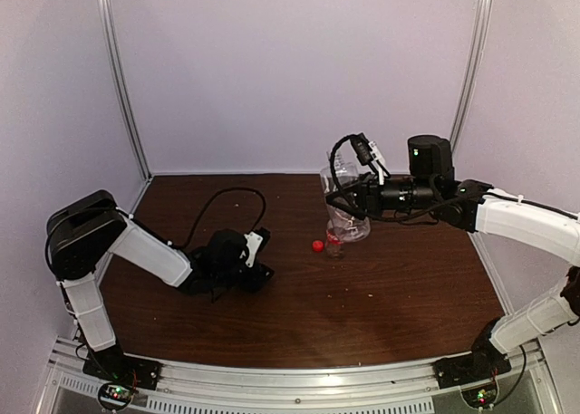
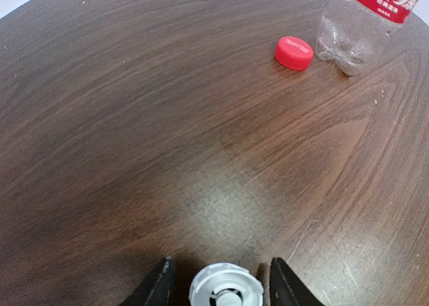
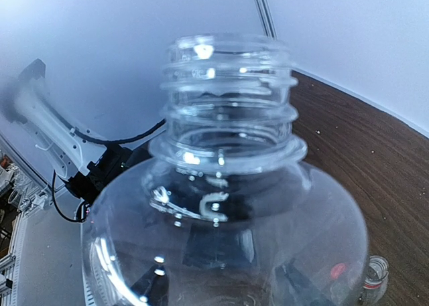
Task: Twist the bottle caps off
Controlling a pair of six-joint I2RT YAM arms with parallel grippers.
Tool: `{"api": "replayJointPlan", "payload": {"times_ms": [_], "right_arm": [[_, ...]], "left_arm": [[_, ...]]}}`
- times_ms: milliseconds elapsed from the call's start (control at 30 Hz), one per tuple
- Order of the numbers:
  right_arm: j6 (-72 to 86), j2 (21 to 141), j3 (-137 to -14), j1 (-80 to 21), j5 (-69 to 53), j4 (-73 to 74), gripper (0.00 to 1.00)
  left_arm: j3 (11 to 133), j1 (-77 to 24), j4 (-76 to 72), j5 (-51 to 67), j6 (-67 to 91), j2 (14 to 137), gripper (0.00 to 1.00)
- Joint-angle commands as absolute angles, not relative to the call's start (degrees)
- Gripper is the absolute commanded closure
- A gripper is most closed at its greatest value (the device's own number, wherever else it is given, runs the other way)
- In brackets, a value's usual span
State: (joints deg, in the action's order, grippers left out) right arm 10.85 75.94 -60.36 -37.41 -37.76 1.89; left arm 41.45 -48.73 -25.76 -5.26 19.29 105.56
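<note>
White cap [image 2: 226, 289], round, lying on the brown wooden table [image 2: 134, 118] at the near left, its ringed hollow side facing the wrist camera. Left gripper [image 2: 221, 269] low at the table, fingers [image 2: 161, 286] spread to either side of this cap with a thin gap showing on each side. Red cap [image 2: 293, 52], further in towards the table's middle, lying flat with its closed top up, just beside the foot of the short bottle [image 2: 352, 31] and not touching it. Short bottle: clear plastic with a red label band, standing upright on its base, long axis vertical; its mouth falls outside the left wrist view and its contents cannot be told. Taller bottle [image 3: 228, 205], furthest back, right of centre: clear and unlabelled, mouth open with the threads bare, walls transparent enough to see through. Its long axis runs roughly upright in the top view, neck uppermost; whether its base touches the table cannot be told. Right gripper [image 3: 224, 289] reaches in from the right and clamps the bottle's body, dark fingers [image 3: 153, 287] visible through the plastic.
</note>
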Motion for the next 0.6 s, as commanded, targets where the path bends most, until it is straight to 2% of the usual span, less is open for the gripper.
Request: {"api": "replayJointPlan", "payload": {"times_ms": [0, 100, 200, 333, 567], "right_arm": [[11.4, 75.2, -59.4, -36.9, -39.2, 0.2, 0.62], [11.3, 75.1, -59.2, -36.8, -39.3, 0.1, 0.62], [10.9, 75.0, -58.9, -36.8, -40.0, 0.2, 0.62], [9.6, 75.1, -58.2, -37.0, -43.5, 0.2, 0.62], [5.3, 76.2, -58.1, -39.5, -50.1, 0.7, 0.62]], "left_arm": [[40.5, -48.3, -28.5, -4.9, 18.4, 104.3, 0.45], [40.4, -48.2, -26.2, -5.5, 17.9, 101.4, 0.32], [40.6, -48.2, -22.9, -4.9, 17.4, 96.5, 0.25], [42.6, -48.2, -17.6, 0.2, 16.4, 87.3, 0.2], [51.9, -48.2, -8.7, 18.8, 15.5, 77.1, 0.17]]}}
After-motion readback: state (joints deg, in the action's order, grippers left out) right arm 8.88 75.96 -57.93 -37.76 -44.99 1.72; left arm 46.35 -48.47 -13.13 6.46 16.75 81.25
